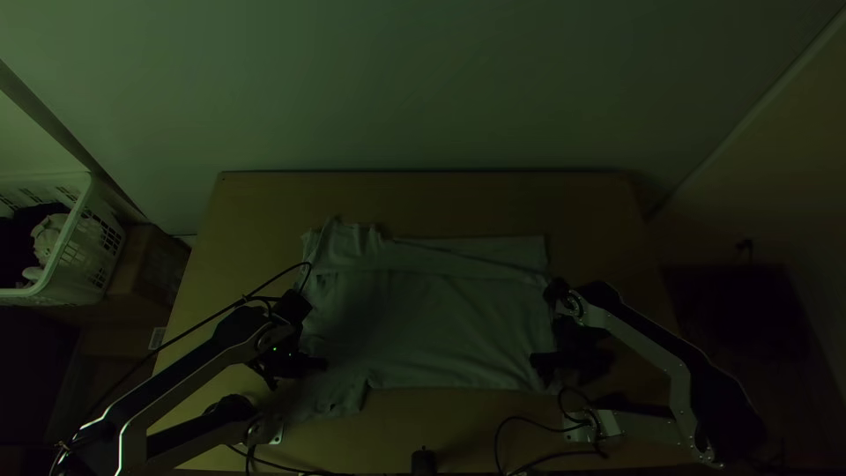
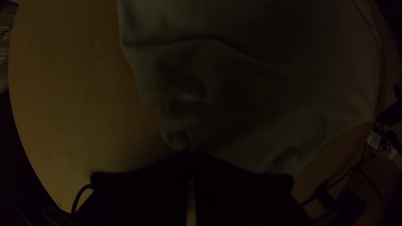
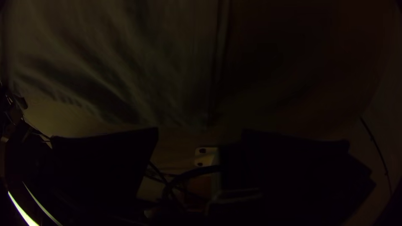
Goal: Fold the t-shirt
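Observation:
The pale t-shirt point(image 1: 432, 317) lies mostly flat on the table, with a layered strip along its far side and a bunched far left corner. Over its near left part is my left gripper point(image 1: 308, 362); at its near right edge is my right gripper point(image 1: 548, 361). In the left wrist view, the fingertips of my left gripper point(image 2: 191, 155) meet on a crumpled edge of the t-shirt point(image 2: 251, 96). The right wrist view has my right gripper point(image 3: 200, 136) open, its fingers wide apart, with the corner of the t-shirt point(image 3: 138, 62) just beyond the gap.
The wooden table point(image 1: 423, 198) shows bare wood along its far side. A white laundry basket point(image 1: 77, 242) with cloth in it stands off the left edge, beside a cardboard box point(image 1: 148, 264). Black cables point(image 1: 520, 421) and a small dark object point(image 1: 424, 460) lie at the near edge.

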### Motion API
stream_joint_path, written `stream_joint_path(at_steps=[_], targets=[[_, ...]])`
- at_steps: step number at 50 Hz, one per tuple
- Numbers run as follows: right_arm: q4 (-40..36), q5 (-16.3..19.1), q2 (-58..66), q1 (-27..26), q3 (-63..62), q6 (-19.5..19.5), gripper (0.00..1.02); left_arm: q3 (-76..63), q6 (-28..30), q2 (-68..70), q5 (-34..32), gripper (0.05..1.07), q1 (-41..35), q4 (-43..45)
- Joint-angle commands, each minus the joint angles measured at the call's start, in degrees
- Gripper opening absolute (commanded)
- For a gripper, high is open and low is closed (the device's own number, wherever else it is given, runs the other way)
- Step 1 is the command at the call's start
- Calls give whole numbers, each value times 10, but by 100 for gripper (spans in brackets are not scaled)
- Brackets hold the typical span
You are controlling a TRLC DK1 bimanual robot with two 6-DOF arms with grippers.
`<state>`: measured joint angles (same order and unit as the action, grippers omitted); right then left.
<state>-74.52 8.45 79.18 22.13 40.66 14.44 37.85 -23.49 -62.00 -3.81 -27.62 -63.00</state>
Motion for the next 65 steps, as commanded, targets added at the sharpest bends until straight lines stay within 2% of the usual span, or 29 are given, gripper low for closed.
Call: stream_joint_path(at_steps=[1,10,16,23,25,27,28,38,42,55,65], targets=[[-12,10,38,15,-15,-7,90,6,6,10,4,8,5,-1],[-4,14,82,56,-17,-4,85,3,7,9,4,8,9,6],[11,14,90,78,-19,-1,65,2,7,9,4,8,11,8],[34,11,91,94,-23,-3,36,2,11,9,4,8,19,10],[43,10,90,96,-22,-3,24,2,14,9,4,8,21,10],[54,5,86,97,-19,-2,4,3,17,9,5,8,25,10],[57,4,82,98,-18,-2,2,3,19,9,4,8,27,10],[33,2,75,100,-3,-3,3,7,30,9,4,8,47,10],[15,0,59,93,19,-15,3,15,34,10,4,8,55,8],[-45,-28,26,24,92,-50,3,65,66,8,4,8,107,7],[-54,-44,24,-14,144,-69,3,123,106,-8,4,8,151,7]])
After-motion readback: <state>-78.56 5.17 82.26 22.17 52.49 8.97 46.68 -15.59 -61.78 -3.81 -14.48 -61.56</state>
